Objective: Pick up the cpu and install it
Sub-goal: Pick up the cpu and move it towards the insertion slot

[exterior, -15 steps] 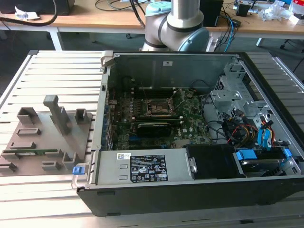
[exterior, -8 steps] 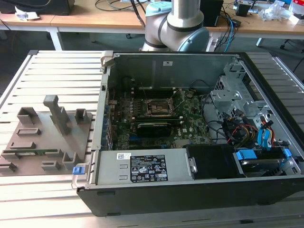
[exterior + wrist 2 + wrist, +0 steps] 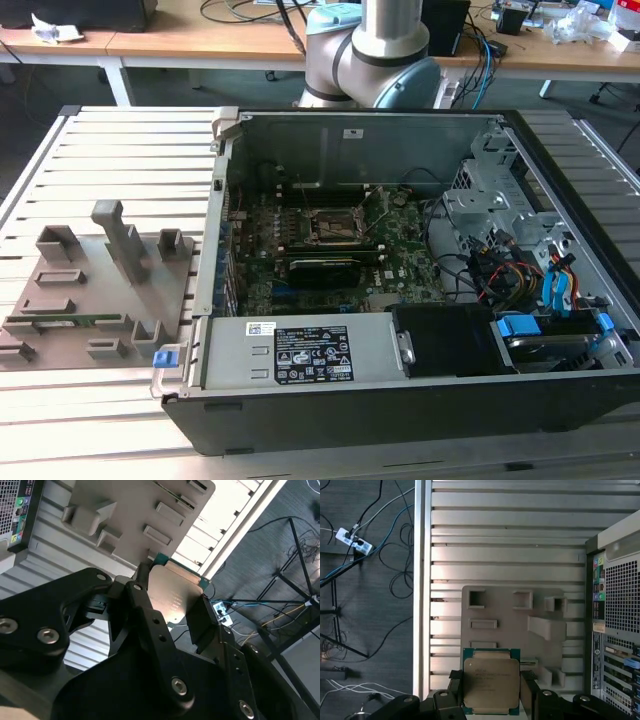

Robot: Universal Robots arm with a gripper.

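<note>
The tool [image 3: 491, 697] was clamped on the cpu [image 3: 491, 679], a finger against each of two opposite edges, holding it in the air over the near edge of the grey tray [image 3: 510, 612] on the slatted table [image 3: 510, 535]. In the exterior view, the open computer case [image 3: 400, 390] lay just beside that tray, with the dark socket [image 3: 335, 226] near the middle of its board.

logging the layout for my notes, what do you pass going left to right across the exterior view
tray → socket → drive cage
</note>
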